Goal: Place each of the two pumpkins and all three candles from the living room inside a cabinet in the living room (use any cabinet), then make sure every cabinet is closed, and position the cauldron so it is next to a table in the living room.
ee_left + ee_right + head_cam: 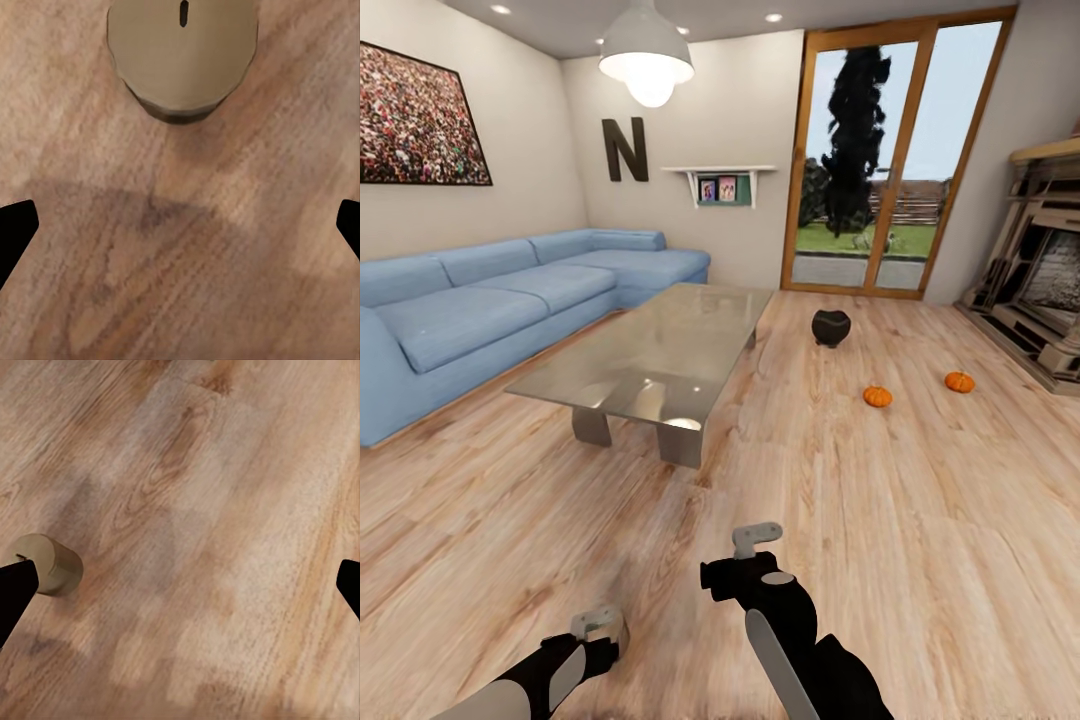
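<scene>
Two bright orange, ribbed pumpkins (878,396) (959,381) lie apart on the wood floor (880,520), right of the glossy grey coffee table (660,350). The round black cauldron (831,327) stands on the floor beyond them, near the coffee table's far corner; its inside cannot be made out. A stubby pale candle (182,56) stands on the floor just beneath the left hand (600,625), whose fingers (15,225) are spread wide and empty. The right hand (757,540) hangs low over bare planks, likewise released, with the candle (51,562) beside one fingertip (15,589).
</scene>
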